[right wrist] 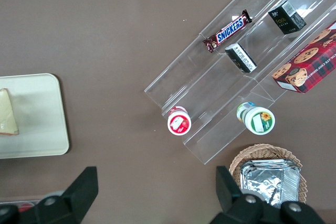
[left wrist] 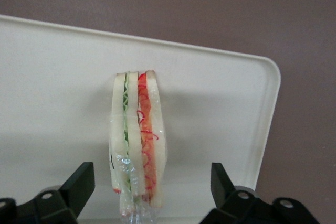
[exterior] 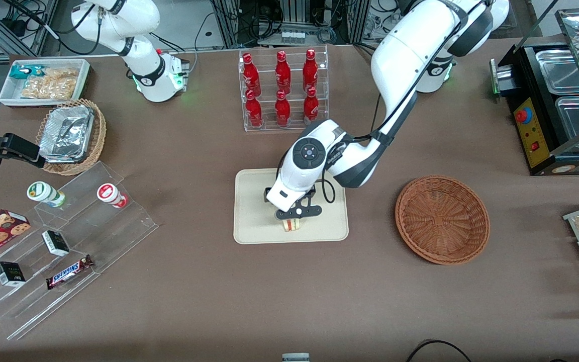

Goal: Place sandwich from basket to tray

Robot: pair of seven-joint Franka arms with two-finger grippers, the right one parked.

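Note:
The sandwich [exterior: 292, 224] [left wrist: 137, 135] [right wrist: 7, 113] is a wrapped triangular wedge with red and green filling. It stands on edge on the cream tray [exterior: 254, 211] [left wrist: 52, 77] [right wrist: 39, 114], near the tray's middle. My left gripper [exterior: 297, 213] [left wrist: 151, 170] hangs just above it, open. One black finger [left wrist: 79, 184] is on each side of the wedge, with a clear gap to the wrap on both sides. The reddish-brown basket [exterior: 442, 218] lies beside the tray toward the working arm's end and has nothing in it.
A clear rack of red bottles [exterior: 283, 88] stands farther from the front camera than the tray. An acrylic stepped shelf [exterior: 68, 241] with snacks, a tan basket of foil pans [exterior: 71, 136] and a white snack bin [exterior: 43, 80] lie toward the parked arm's end. A black appliance [exterior: 546, 110] stands toward the working arm's end.

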